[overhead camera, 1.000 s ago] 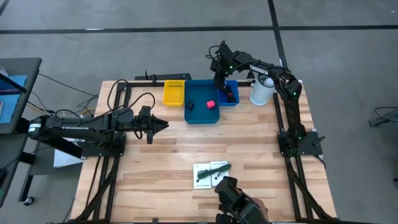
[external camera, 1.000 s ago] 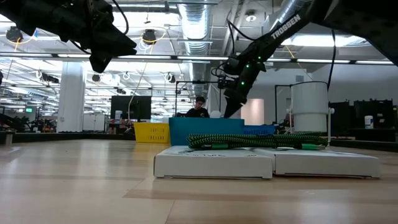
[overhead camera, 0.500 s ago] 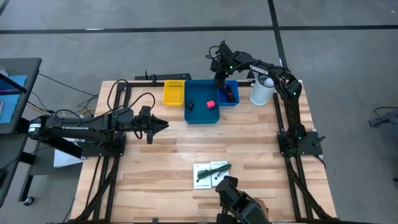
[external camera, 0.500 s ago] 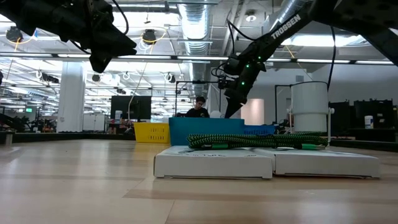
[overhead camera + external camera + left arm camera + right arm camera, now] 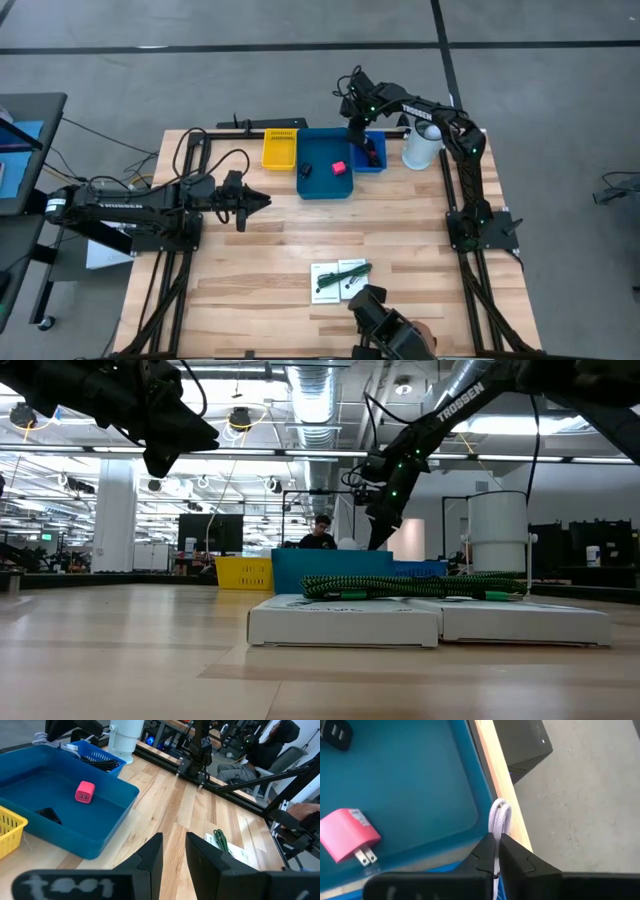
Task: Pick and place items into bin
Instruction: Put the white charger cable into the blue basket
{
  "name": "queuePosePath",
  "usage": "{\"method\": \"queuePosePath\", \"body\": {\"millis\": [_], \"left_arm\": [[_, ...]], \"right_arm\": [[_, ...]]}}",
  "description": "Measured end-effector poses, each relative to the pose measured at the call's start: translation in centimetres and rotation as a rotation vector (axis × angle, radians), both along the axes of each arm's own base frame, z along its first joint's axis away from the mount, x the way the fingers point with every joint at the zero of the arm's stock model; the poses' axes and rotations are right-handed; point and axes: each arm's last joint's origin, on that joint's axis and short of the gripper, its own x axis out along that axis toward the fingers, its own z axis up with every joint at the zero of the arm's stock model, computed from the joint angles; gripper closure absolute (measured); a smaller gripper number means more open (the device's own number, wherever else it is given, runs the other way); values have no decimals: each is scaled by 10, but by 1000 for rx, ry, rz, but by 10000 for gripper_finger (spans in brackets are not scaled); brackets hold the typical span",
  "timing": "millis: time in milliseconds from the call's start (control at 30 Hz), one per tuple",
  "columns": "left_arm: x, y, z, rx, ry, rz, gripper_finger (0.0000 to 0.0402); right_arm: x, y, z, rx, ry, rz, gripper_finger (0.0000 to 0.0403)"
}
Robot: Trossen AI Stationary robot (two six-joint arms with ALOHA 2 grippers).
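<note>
The blue bin (image 5: 325,193) stands at the table's far middle. In it lie a pink-red block (image 5: 340,167) with plug prongs and a small black piece (image 5: 306,169). My right gripper (image 5: 355,135) hangs over the bin's far right corner, shut on a white braided cord (image 5: 500,817). Near the table's front edge, two white printed cards (image 5: 328,283) lie flat with a green stringy piece (image 5: 347,271) resting across their tops. My left gripper (image 5: 262,200) hovers over the table's left part, open and holding nothing. My right gripper pinches a doubled bend of the white cord (image 5: 499,831) between its two fingers. The looped end sticks out past the fingertips. The fingers slant down from the far right, above the bin's rim (image 5: 479,776). Where the rest of the cord runs is hidden by the gripper.
A yellow basket (image 5: 280,148) stands left of the bin. A small blue basket (image 5: 372,152) holding dark things touches its right side. A white cylinder (image 5: 420,146) stands farther right. Bare wood lies between the bin and the cards.
</note>
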Motion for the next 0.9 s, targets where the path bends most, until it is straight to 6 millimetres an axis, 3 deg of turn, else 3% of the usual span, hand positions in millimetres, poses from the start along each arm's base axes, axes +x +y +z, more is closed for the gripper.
{"method": "queuePosePath", "body": {"millis": [333,567,767,900], "left_arm": [[0,0,0,0,0,0,331],[0,0,0,-1,0,0,331],[0,0,0,-1,1,0,331],[0,0,0,-1,1,0,331]], "right_arm": [[-9,8,37,-70,-31,-15,400],[-28,28,69,-22,-9,-51,401],[-44,44,70,122,110,-96,401],[-43,45,64,171,141,-114,402]]}}
